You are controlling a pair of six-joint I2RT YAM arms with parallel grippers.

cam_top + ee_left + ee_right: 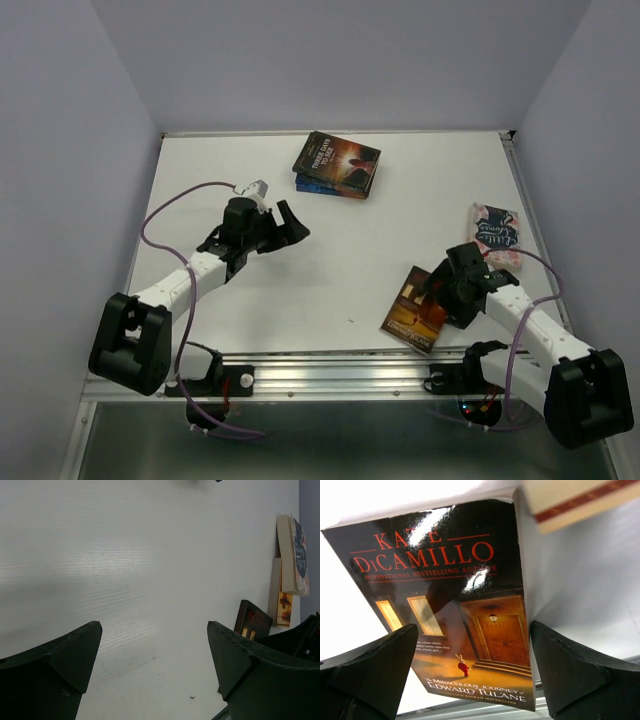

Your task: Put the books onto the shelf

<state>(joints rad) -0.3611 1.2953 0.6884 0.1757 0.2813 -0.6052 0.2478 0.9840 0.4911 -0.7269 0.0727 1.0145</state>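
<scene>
Dark paperback lying flat, just below wide-spread right gripper

Far stack of books: far centre of bench.
Right pile: by right edge, mid-depth, one book on another.
Single book: flat, near right, close to near edge of bench, near-left of right pile, apart from it.
Left gripper: left of centre, near-left of far stack, over bare bench.
Right gripper: over far part of single book, just near-left of right pile.
Right wrist view: single book below gap between fingers, right pile beyond.
</scene>
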